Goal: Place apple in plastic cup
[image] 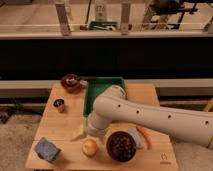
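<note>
The apple (89, 146), small, round and yellow-orange, stands near the front edge of the wooden table (60, 125), left of the dark brown bowl (121, 146). I cannot make out the clear plastic cup as a separate shape; whether it stands around the apple I cannot tell. My gripper (84, 131) is at the end of the thick white arm (150, 117) that reaches in from the right. It hangs just above and behind the apple, with a pale part sticking out to its left. The apple is not in the gripper.
A green tray (95, 95) lies at the back centre, partly under the arm. A dark red bowl (71, 81) is at the back left, with a small dark metallic cup (59, 105) in front of it. A blue sponge (46, 149) is at the front left. An orange stick (144, 136) lies right of the brown bowl.
</note>
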Motion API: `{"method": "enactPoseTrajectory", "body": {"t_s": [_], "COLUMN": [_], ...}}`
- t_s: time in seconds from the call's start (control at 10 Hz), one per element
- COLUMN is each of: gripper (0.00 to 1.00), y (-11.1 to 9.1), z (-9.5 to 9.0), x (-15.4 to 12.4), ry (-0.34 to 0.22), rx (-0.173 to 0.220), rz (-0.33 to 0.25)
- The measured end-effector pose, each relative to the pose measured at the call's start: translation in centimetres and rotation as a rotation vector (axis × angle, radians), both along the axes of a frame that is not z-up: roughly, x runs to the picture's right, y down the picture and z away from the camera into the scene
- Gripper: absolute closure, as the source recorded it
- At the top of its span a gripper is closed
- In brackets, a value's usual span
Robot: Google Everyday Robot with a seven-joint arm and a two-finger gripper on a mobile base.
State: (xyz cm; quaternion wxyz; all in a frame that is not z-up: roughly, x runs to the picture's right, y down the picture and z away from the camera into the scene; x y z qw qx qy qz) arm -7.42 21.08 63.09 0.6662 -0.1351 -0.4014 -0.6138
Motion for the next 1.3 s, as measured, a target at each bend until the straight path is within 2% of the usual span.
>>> {"method": "enactPoseTrajectory", "body": {"t_s": [0.3,1.3], "gripper": [0.2,0.2], "y": [-0.27,-0.22], "z": [-0.21,-0.17], "x": [-0.24,-0.21], "ry": [0.049,0.049], "rx": [0.024,0.023], "rz": [-0.005,-0.006]}}
